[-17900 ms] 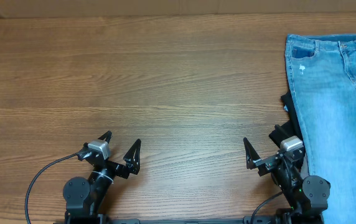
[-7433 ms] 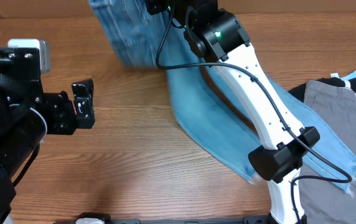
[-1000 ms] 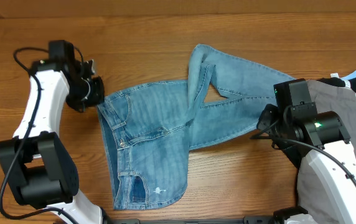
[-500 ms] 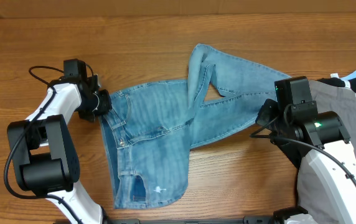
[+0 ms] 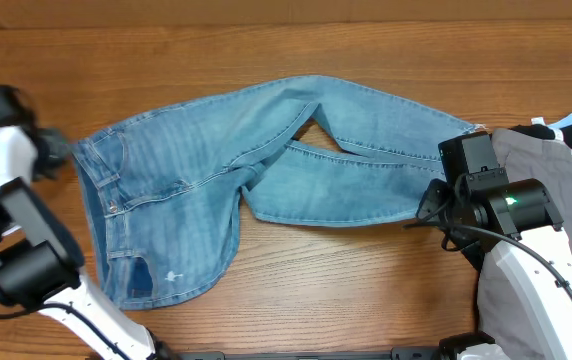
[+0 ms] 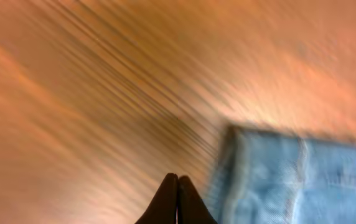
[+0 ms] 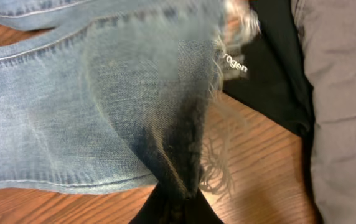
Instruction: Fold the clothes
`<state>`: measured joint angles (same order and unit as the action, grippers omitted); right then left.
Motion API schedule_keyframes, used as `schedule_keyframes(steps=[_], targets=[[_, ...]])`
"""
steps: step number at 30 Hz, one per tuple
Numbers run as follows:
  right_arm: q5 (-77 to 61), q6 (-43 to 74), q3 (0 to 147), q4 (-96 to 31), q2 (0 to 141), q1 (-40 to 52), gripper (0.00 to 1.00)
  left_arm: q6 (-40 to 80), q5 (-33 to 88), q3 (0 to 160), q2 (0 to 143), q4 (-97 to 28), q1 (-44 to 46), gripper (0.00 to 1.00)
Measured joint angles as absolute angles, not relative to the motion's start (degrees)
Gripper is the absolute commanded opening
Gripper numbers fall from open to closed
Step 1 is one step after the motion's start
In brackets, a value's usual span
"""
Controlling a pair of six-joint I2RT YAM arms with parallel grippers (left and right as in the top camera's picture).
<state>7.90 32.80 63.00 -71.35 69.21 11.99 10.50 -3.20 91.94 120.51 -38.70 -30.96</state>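
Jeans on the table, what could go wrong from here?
1. The right claw pinches only the frayed hem of the jeans; it could slip out.
2. The left claw is shut with the waist corner beside it, seemingly not gripped, so a pull may move nothing.
3. The legs cross, so folding now could trap a twist.

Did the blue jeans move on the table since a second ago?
Yes. The jeans slid left at the waist end, away from the grey clothes that stayed on the right.
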Motion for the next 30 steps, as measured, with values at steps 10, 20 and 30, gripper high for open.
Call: schedule_keyframes(steps=[10,20,30], targets=[[10.4,32.8,63.0,-73.6,69.8,12.0,0.07,8.2,2.0,113.5,120.5,-56.8,-29.8,0.21],[13.0,32.8,63.0,-69.0,70.0,12.0,0.07,9.0,8.9,100.6,120.4,-70.9,-22.3,0.1],[13.4,32.8,63.0,-69.0,70.0,12.0,0.08,12.3,7.6,81.4,119.1,-52.9,-20.2,0.04]])
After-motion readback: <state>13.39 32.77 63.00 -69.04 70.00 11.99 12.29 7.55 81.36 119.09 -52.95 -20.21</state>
